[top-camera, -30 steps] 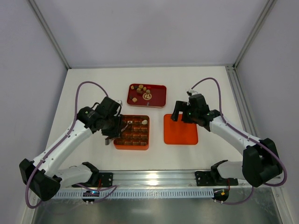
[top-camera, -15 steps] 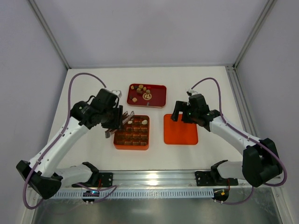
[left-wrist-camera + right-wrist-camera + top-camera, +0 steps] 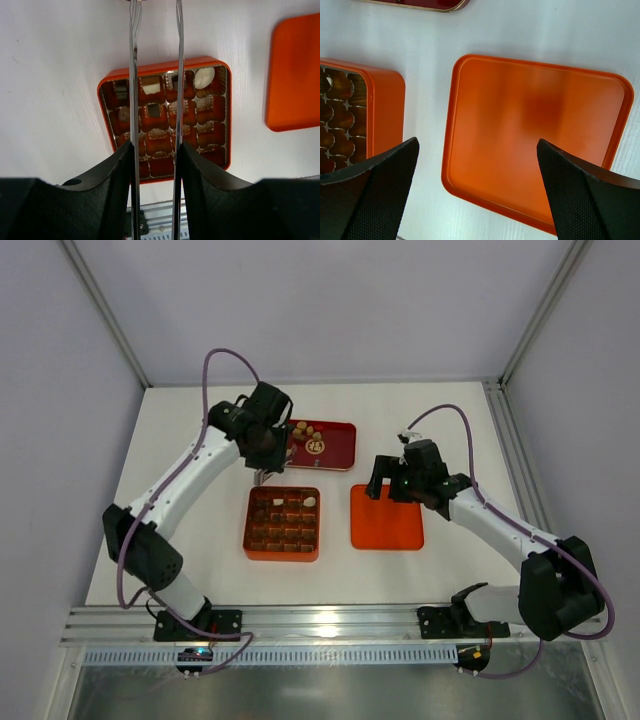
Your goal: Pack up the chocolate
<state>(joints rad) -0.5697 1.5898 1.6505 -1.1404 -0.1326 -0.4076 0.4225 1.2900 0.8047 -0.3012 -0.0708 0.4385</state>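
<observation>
Several chocolates (image 3: 303,433), brown cubes and rounds, lie in a red tray (image 3: 340,453) at the back. The orange grid box (image 3: 282,554) holds a few more: a cream-white round (image 3: 204,77), a white-topped cube (image 3: 150,88) and dark pieces (image 3: 153,110). My left gripper (image 3: 267,458) is shut on metal tweezers (image 3: 134,75), just behind the box and at the tray's left front corner. The tweezer tips are out of the wrist view. My right gripper (image 3: 388,483) is open and empty above the back edge of the flat orange lid (image 3: 387,518).
The lid (image 3: 535,135) lies right of the box (image 3: 385,110) with a narrow strip of white table between them. The tray's edge (image 3: 420,4) shows behind them. A metal rail (image 3: 320,625) runs along the near edge. Grey walls enclose the table.
My left arm swung away from the box's left side, back and to the right toward the red tray, with the tweezers in it. The right arm has not moved.
</observation>
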